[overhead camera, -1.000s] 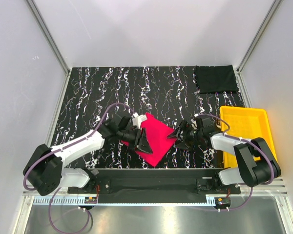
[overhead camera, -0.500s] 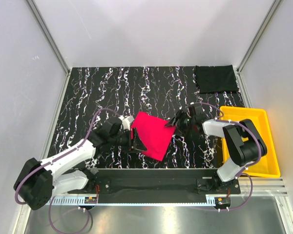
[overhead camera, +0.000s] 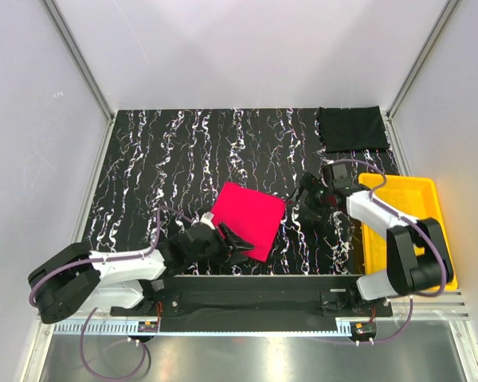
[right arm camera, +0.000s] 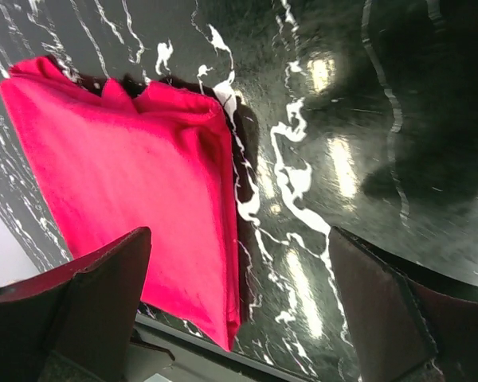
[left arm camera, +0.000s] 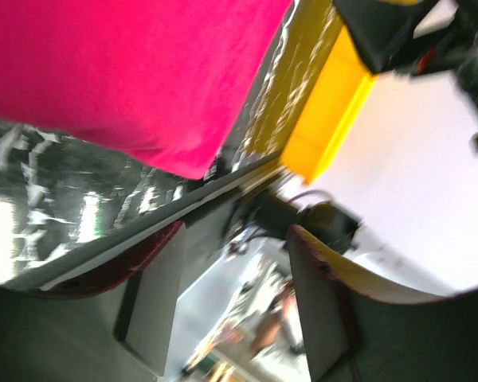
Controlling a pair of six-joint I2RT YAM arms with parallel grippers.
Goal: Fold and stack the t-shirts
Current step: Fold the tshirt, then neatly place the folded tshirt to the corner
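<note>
Red t-shirt (overhead camera: 249, 219) and black t-shirt (overhead camera: 352, 128) folded, well apart; stacking not yet done. My left claw (overhead camera: 237, 241), right claw (overhead camera: 305, 205): open, empty.

open tabletop (overhead camera: 159, 167) lies left of the red t-shirt (overhead camera: 249, 216); yellow tray (overhead camera: 414, 203) bounds the right.

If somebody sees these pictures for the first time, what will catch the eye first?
The red tee, folded into a tilted square, lies near the front middle of the dark veined table. The left gripper and right gripper stand open on either side of it, holding nothing. Next comes the yellow tray at the right edge, then the folded black tee in the far right corner.
</note>
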